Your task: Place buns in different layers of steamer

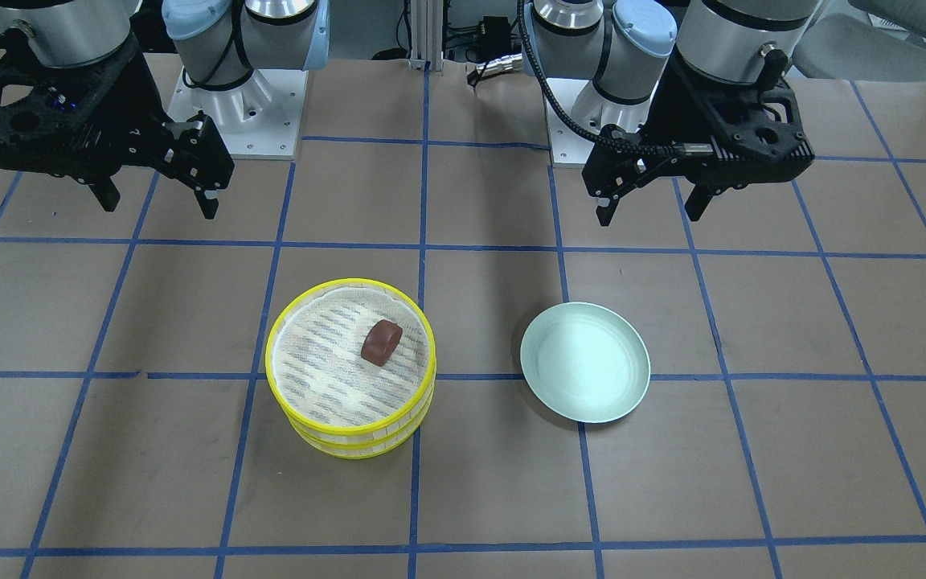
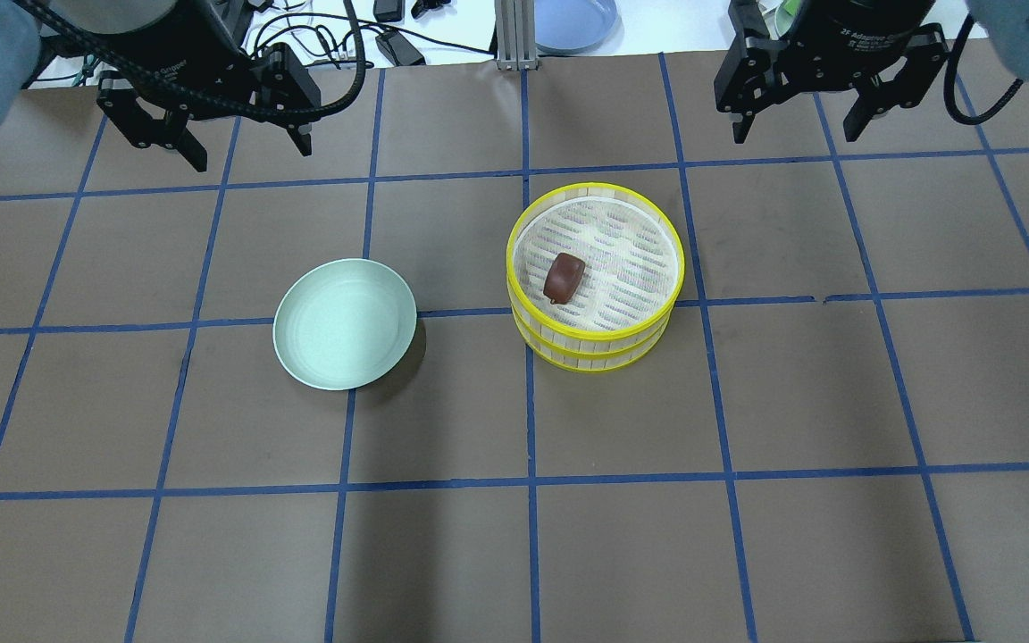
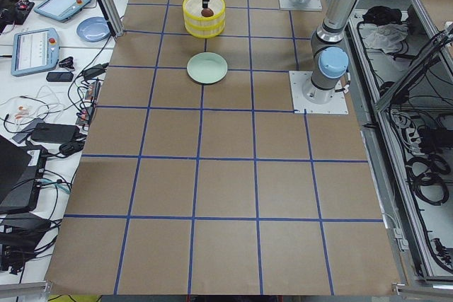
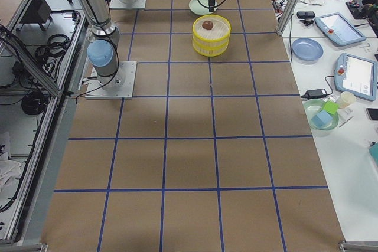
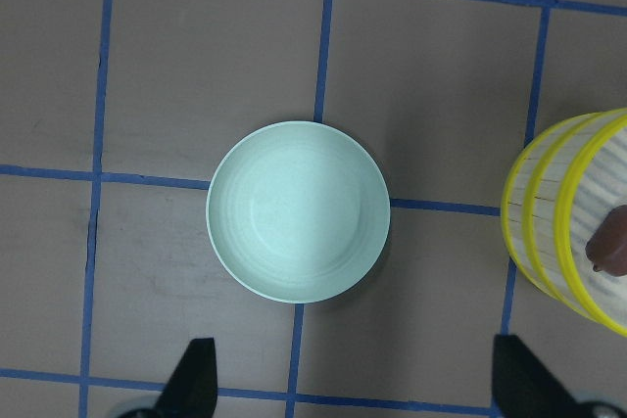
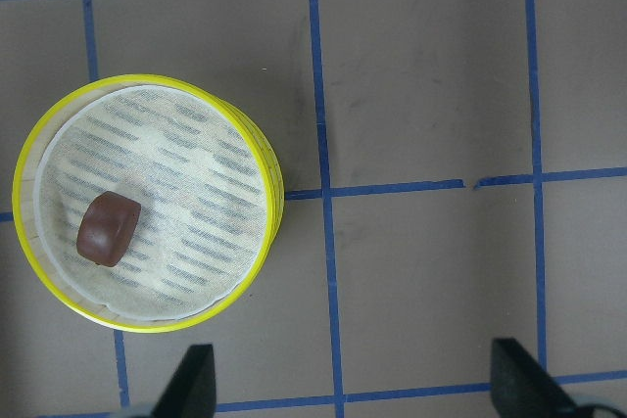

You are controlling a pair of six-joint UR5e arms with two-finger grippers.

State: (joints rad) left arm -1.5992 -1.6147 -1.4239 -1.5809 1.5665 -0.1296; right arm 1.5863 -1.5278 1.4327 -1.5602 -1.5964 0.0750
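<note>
The steamer (image 2: 681, 268) is a stack of two yellow-rimmed trays right of the table's middle; it also shows in the front view (image 1: 270, 354). The dark reddish-brown bun (image 2: 564, 277) lies in the top tray, also in the front view (image 1: 382, 342) and the right wrist view (image 6: 108, 229). The cream-white bun is hidden. My left gripper (image 2: 251, 156) is open and empty, raised at the far left. My right gripper (image 2: 796, 134) is open and empty, raised beyond the steamer.
A pale green plate (image 2: 345, 323) lies empty left of the steamer, directly under the left wrist camera (image 5: 298, 210). A blue plate (image 2: 573, 18) and cables sit beyond the far table edge. Blue tape lines grid the brown tabletop.
</note>
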